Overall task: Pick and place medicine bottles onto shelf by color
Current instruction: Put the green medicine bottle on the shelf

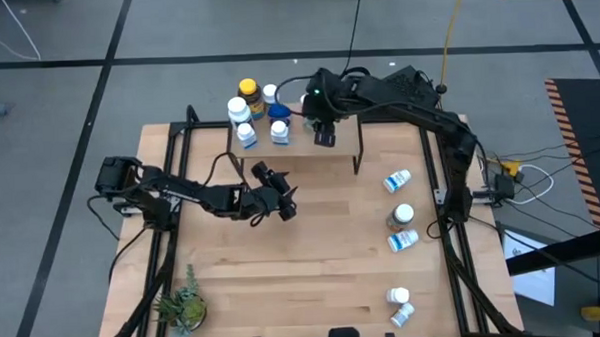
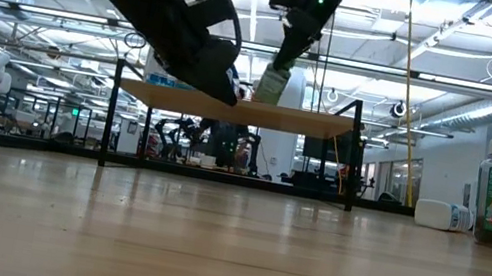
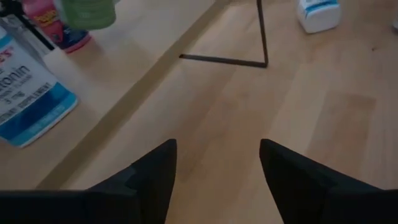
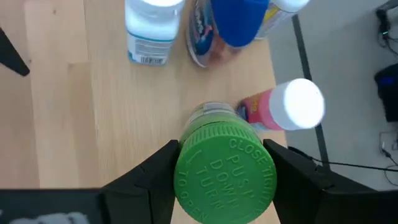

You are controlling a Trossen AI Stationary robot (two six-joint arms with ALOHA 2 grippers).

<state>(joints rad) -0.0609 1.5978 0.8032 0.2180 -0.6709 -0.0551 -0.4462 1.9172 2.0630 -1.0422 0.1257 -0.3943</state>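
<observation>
The shelf (image 1: 341,137) stands at the table's far middle on thin black legs. On its left part stand several medicine bottles: an amber yellow-capped one (image 1: 247,90), a blue one (image 4: 239,22), white ones (image 1: 247,133) and a pink-labelled one (image 4: 292,106). My right gripper (image 1: 324,133) is over the shelf, shut on a green-capped bottle (image 4: 225,171). My left gripper (image 1: 281,199) is open just in front of the shelf's near edge, low over the bare table; nothing is between its fingers (image 3: 149,180). My right gripper pinches the green cap's opposite sides (image 4: 186,163) between its two fingers. The fingers come from above, slanting down. The bottle (image 2: 271,84) hangs tilted below them, with its lower end just above the shelf board (image 2: 241,109). Whether it touches the board I cannot tell.
Several loose bottles are on the table's right side, some lying (image 1: 396,180), (image 1: 403,240), (image 1: 401,313) and one upright (image 1: 403,217). A small potted plant (image 1: 183,308) stands at the near left. The table's middle is bare wood.
</observation>
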